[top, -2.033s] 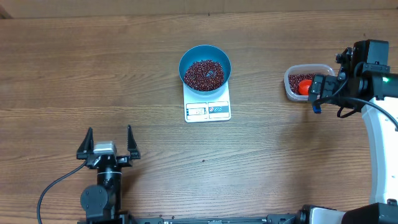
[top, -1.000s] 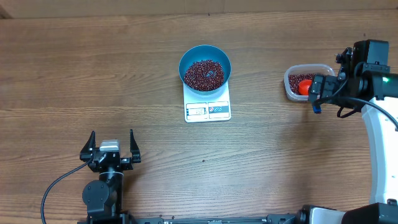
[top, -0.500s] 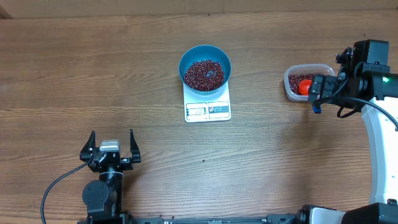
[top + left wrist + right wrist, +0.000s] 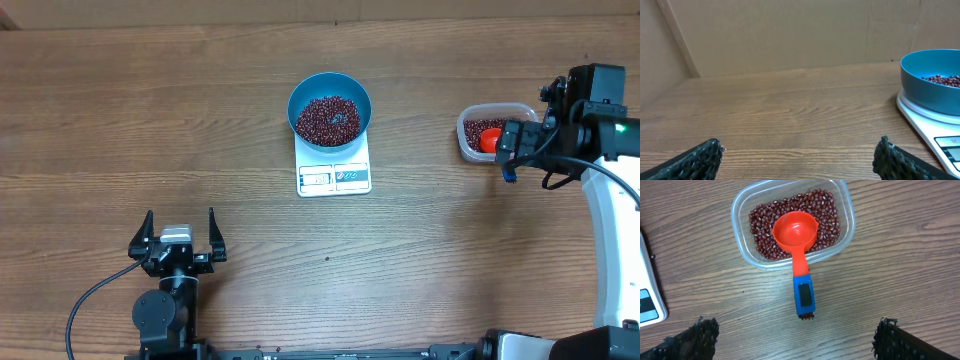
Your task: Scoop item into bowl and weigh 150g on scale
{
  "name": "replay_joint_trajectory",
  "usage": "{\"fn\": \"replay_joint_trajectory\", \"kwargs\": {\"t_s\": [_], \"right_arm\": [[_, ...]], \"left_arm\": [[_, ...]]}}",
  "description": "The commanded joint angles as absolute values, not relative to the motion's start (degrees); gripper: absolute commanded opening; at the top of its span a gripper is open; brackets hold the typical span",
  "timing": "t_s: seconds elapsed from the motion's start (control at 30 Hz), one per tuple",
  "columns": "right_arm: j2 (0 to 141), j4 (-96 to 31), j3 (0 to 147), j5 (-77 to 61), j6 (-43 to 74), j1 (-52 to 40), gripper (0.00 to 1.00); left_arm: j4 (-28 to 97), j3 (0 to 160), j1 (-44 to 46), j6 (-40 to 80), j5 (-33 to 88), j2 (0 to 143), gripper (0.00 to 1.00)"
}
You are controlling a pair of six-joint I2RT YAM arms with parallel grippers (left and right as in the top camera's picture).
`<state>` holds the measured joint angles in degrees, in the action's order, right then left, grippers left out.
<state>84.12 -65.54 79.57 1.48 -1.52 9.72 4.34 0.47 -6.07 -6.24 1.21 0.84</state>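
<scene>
Scoop to fingers: scoop lies straight ahead of the right gripper. Its blue handle ends just short of the line between the two fingers, a touch right of centre.
Scoop axis: cup away, handle toward the wrist. It runs nearly in line with the gripper's reach and crosswise to the gap.
Right gripper: spread wide, holding nothing.
Left gripper: spread wide, empty, near the table's front edge and well apart from everything.
Beans: a pile in the bowl; more beans in the tub around the cup.
Scoop rest: cup sits in the tub, empty, with its neck over the near rim. Cannot tell if the handle tip touches the table.
Bowl and scale: bowl stands on the scale; display too small to read.
Nearer arm: right, by far.
In the way: nothing between fingers and handle. The tub rim lies just beyond the grip spot.
Judgement: if more beans are needed, the move is short. Go forward and down, then close on the blue grip.
</scene>
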Motion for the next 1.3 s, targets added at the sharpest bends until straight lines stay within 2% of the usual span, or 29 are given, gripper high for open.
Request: {"fn": "replay_joint_trajectory", "kwargs": {"t_s": [0.0,0.57,0.93,1.27], "right_arm": [[83.6,-65.2,81.2,1.2,-1.8,9.9,1.00],[81.6,-62.1,81.2,1.5,-1.8,9.9,1.00],[72.9,-49.2,77.4,-7.2,-1.7,9.9,1.00],[58.8,-28.3,60.6,-13.0,0.3,9.9,1.00]], "left_arm": [[4.5,0.3,-6.5,-7.3,0.7,0.2,1.00],[4.5,0.3,-6.5,-7.3,0.7,0.2,1.00],[4.5,0.3,-6.5,-7.3,0.7,0.2,1.00],[4.5,0.3,-6.5,-7.3,0.7,0.2,0.99]]}}
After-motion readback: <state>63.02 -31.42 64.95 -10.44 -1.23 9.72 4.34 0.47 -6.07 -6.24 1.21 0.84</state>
